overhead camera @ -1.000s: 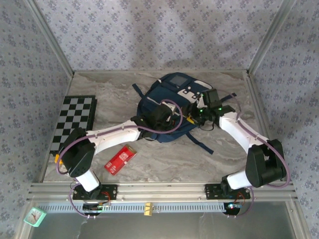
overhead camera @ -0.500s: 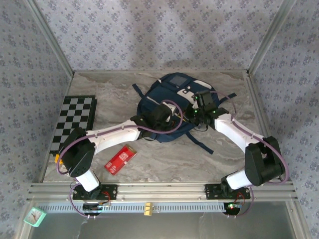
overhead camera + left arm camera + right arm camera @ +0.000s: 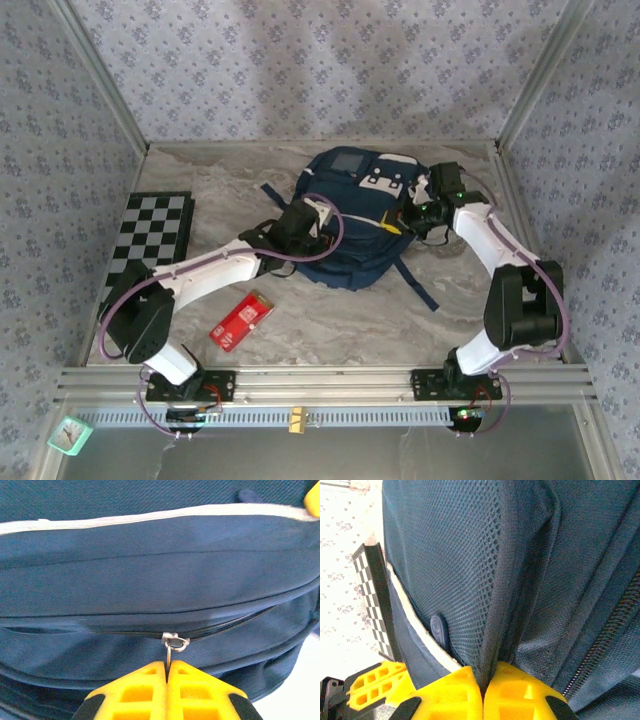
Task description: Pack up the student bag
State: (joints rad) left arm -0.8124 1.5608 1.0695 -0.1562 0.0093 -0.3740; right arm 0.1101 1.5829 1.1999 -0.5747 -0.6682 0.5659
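1 student bag (image 3: 355, 250), 1 checkerboard (image 3: 150, 245), 1 red packet (image 3: 241, 319), 1 clock (image 3: 70, 434).

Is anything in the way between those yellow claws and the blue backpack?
Nothing visible does. The left gripper is pinched on the zipper pull of the student bag, and the right gripper is clamped on a fabric ridge beside its mesh panel.

Soft, even light covers the marble tabletop (image 3: 330, 330) in the overhead view, leaving only faint shadows around the student bag (image 3: 365, 250). At the left wrist the zipper pull (image 3: 175, 642) is sharp while the lower right corner bleaches to white; at the right wrist the mesh (image 3: 455, 555) is crisp and the background at left glares pale.
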